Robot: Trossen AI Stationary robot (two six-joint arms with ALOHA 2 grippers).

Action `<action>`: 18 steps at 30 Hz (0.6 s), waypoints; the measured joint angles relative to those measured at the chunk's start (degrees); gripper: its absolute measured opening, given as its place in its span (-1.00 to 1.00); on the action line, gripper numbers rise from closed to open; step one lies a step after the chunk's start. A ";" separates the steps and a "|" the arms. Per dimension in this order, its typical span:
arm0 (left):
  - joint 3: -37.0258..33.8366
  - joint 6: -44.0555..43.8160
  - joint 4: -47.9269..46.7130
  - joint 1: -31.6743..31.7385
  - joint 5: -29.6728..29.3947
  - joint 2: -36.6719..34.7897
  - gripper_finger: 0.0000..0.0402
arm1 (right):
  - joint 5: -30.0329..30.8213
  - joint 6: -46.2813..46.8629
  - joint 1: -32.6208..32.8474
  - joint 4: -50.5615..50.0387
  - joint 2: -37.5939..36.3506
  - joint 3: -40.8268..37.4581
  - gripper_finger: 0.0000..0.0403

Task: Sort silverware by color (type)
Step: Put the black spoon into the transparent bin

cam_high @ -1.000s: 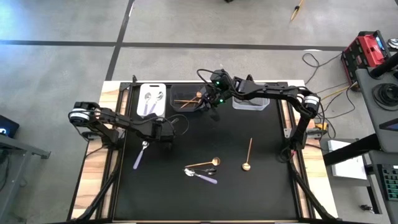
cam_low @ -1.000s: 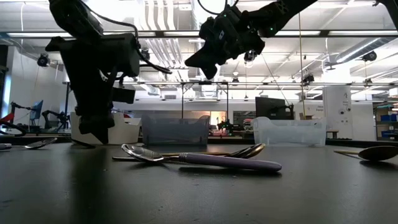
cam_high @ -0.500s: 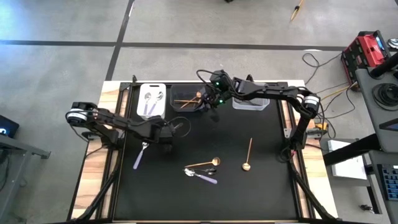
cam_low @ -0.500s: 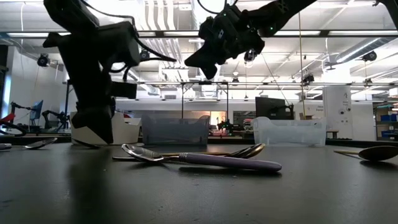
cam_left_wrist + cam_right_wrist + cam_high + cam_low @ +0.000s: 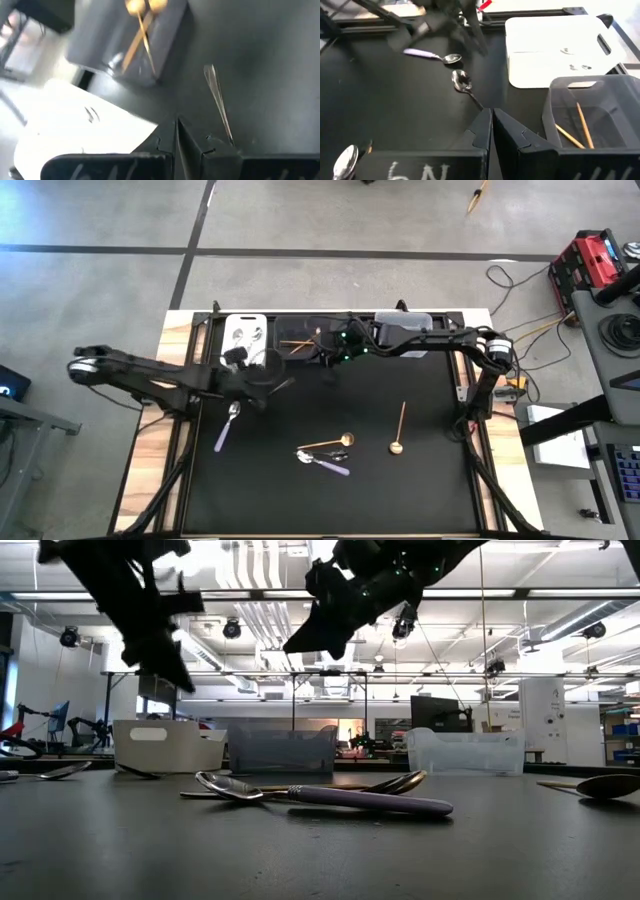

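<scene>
High view: we see our left gripper [image 5: 243,368] pinched shut and empty beside the white bin [image 5: 245,340], and our right gripper [image 5: 333,358] shut and empty by the dark bin [image 5: 300,340]. Slim silverware lies on the black mat [image 5: 420,470]: a lilac-handled spoon [image 5: 227,429] at left, a crossed trio [image 5: 326,454] in the middle, a gold spoon [image 5: 399,427] at right.
</scene>
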 joint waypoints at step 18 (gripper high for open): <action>-7.72 36.43 40.75 0.04 -1.63 -32.06 -1.00 | 2.95 0.62 3.94 13.14 0.39 0.12 -0.95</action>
